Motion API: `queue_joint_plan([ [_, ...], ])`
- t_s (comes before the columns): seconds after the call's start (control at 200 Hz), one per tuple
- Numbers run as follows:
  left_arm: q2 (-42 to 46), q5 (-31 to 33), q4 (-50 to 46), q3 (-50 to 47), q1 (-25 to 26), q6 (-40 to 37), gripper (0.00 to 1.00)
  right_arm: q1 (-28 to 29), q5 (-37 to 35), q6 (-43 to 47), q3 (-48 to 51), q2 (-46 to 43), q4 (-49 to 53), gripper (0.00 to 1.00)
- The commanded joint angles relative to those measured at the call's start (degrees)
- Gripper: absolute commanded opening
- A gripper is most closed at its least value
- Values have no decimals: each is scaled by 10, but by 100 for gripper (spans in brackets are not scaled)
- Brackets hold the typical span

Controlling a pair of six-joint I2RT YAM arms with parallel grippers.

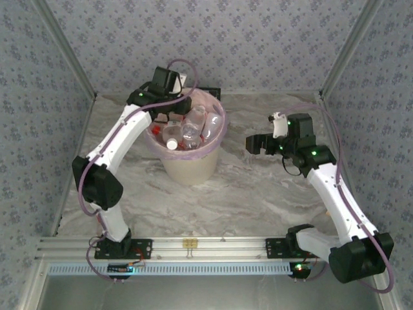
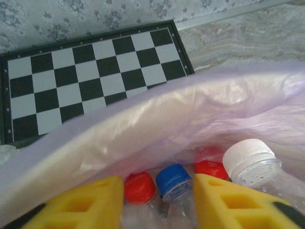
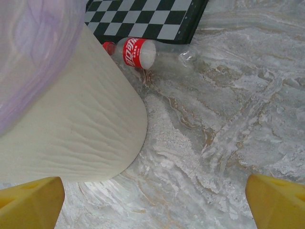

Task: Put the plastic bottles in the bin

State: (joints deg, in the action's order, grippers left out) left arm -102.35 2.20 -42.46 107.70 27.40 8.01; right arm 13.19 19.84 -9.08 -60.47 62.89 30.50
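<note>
The cream bin (image 1: 188,169), lined with a pink bag (image 1: 221,123), stands at the table's back centre with several plastic bottles (image 1: 187,132) piled inside. My left gripper (image 1: 169,116) reaches over the bin's far left rim. In the left wrist view its yellow fingers (image 2: 90,205) stand apart, so the left gripper (image 2: 159,202) is open. A blue-capped bottle (image 2: 174,181) and a red-capped one (image 2: 139,187) lie loose between them, with a white-capped bottle (image 2: 250,160) alongside. My right gripper (image 1: 253,143) hovers right of the bin, wide open and empty (image 3: 155,200). Another bottle with a red label (image 3: 147,53) lies on the table behind the bin (image 3: 71,129).
A black-and-white chessboard (image 2: 90,71) lies flat behind the bin against the back wall, also seen as a chessboard (image 3: 143,16) beside the lying bottle. Patterned walls close the table on three sides. Marble tabletop (image 1: 258,194) spreads in front and to the right.
</note>
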Motion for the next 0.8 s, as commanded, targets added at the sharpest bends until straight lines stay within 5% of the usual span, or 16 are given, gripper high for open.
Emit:
queue_joint_plan([
  [0.0, 54, 5, -16, 62, 0, -11, 51, 7, -10, 16, -31, 7, 3, 99],
  [0.15, 104, 6, -40, 77, 9, -13, 51, 15, -17, 16, -34, 14, 5, 99],
  [0.575, 216, 15, -51, -124, 34, 57, 14, 30, -34, 15, -51, 31, 5, 99],
  [0.795, 225, -21, -5, -197, 35, 85, 13, 37, -37, 12, -54, 39, 1, 99],
])
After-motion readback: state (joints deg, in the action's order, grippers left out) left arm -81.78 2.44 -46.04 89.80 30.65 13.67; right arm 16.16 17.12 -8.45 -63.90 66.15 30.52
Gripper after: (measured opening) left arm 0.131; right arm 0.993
